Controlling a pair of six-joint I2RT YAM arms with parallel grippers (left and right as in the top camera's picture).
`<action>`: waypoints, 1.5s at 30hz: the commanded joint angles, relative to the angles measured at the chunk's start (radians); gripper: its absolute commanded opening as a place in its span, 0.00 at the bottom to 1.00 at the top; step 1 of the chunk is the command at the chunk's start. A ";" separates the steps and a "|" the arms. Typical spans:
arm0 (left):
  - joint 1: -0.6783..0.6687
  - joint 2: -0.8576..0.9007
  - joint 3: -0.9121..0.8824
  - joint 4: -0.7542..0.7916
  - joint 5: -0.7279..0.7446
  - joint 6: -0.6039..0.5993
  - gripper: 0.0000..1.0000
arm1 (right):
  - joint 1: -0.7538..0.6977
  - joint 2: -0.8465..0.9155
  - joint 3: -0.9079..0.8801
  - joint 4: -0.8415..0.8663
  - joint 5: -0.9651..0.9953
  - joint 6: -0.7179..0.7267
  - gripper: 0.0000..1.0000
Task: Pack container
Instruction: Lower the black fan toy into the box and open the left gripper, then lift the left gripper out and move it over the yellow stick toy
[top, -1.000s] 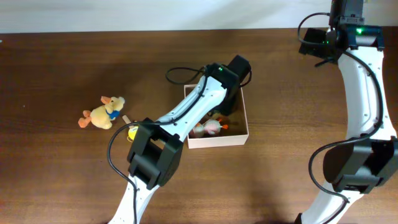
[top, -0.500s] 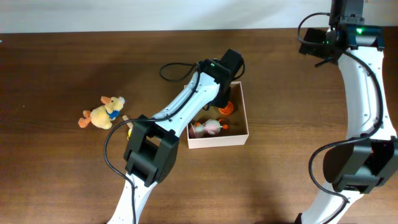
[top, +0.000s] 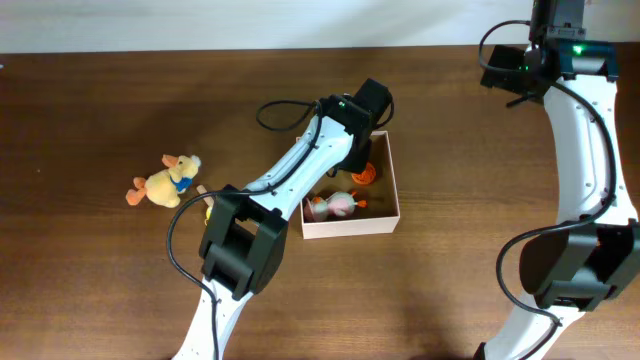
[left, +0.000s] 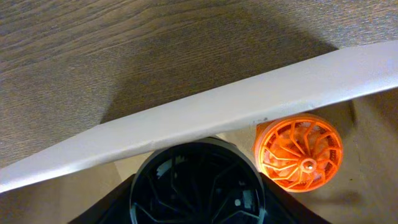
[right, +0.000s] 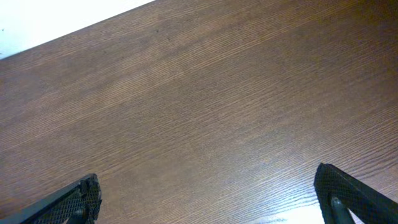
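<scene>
item: container (top: 397, 190); square, shallow, thin white walls, tan cardboard floor; sits on the brown wooden table (top: 100, 100) just right of the overhead frame's centre.
contents: orange spoked disc (left: 298, 152), flat on the floor near the middle; pink and white toy (top: 338, 205), near the lower wall, apart from the disc.
left gripper (top: 358, 150): over the container's upper left corner, just beside the disc; the jaws are about half open; a black round spoked piece (left: 196, 183) fills the lower centre of the left wrist view, nature unclear.
right gripper (right: 211, 196): upper right of the overhead frame, well apart from the container; jaws spread wide, only bare table between them.
loose stock: yellow plush duck (top: 165, 183), on the table at centre left.
</scene>
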 joint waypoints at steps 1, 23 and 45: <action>0.002 0.010 -0.008 -0.002 -0.011 -0.003 0.62 | -0.003 0.005 0.011 0.000 -0.002 -0.004 0.99; 0.007 -0.118 0.332 -0.192 -0.062 -0.003 0.84 | -0.003 0.005 0.011 0.000 -0.002 -0.004 0.99; 0.334 -0.171 -0.050 -0.417 -0.101 -0.296 0.92 | -0.003 0.005 0.011 0.000 -0.002 -0.004 0.99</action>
